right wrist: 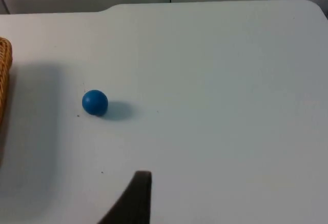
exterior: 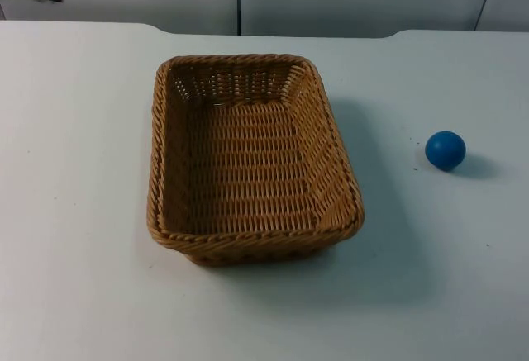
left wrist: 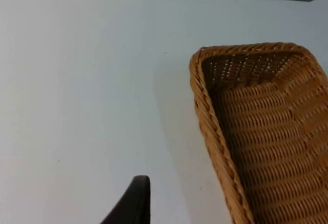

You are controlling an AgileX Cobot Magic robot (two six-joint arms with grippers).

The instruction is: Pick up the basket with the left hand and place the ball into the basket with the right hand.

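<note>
The rectangular brown wicker basket (exterior: 252, 159) sits mid-desk, the small blue ball (exterior: 445, 149) well to its right. Neither is grasped; both grippers' states cannot be told. Next, the left gripper must reach the basket's rim.

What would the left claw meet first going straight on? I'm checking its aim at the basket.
Probably bare white table; the wicker basket lies off to one side of its line, though depth is unclear.

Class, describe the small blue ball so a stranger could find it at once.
Start at the white table top with the rectangular woven wicker basket at its middle. The small blue ball lies apart beside it, the only round, smooth thing there.
</note>
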